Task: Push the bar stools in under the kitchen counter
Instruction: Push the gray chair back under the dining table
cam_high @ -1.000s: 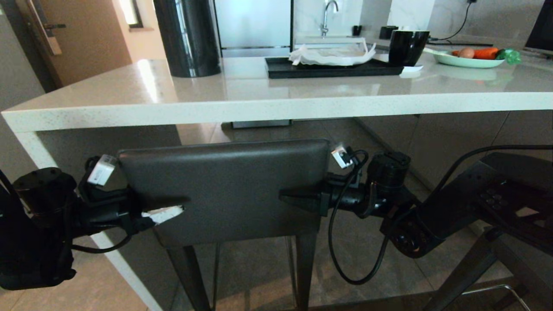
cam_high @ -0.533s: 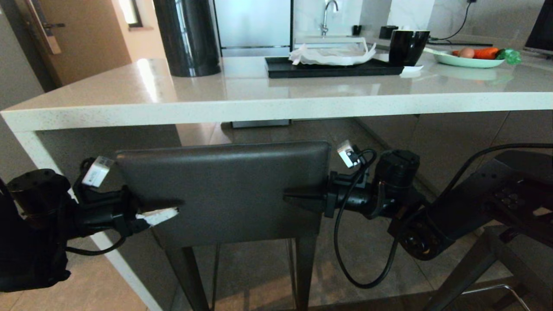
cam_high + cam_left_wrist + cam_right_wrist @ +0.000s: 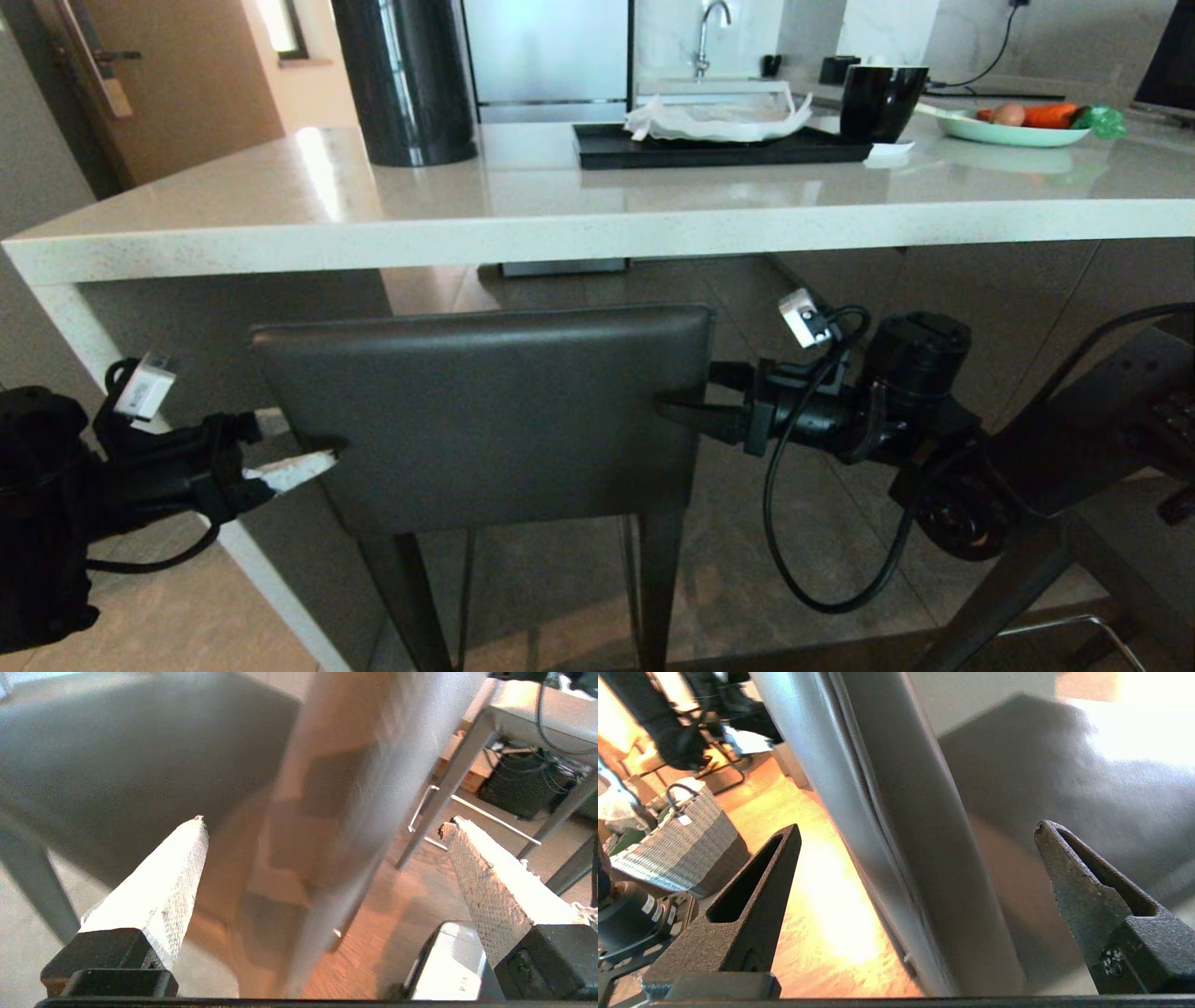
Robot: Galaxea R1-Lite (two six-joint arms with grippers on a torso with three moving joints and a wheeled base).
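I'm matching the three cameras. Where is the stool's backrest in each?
Head view: backrest centre, below the kitchen counter.
Left wrist view: backrest edge-on, between the open fingers.
Right wrist view: backrest edge-on, centre.
Shared landmark: the backrest's side edges, one at each end effector.

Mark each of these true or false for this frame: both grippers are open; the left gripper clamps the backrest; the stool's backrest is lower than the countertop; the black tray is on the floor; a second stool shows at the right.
1. Both grippers are open. True: the left gripper and the right gripper stand wide.
2. The left gripper clamps the backrest. False: its fingers straddle the backrest edge without closing on it.
3. The backrest is lower than the countertop. True.
4. The black tray is on the floor. False: it sits on the countertop.
5. A second stool shows at the right. True.
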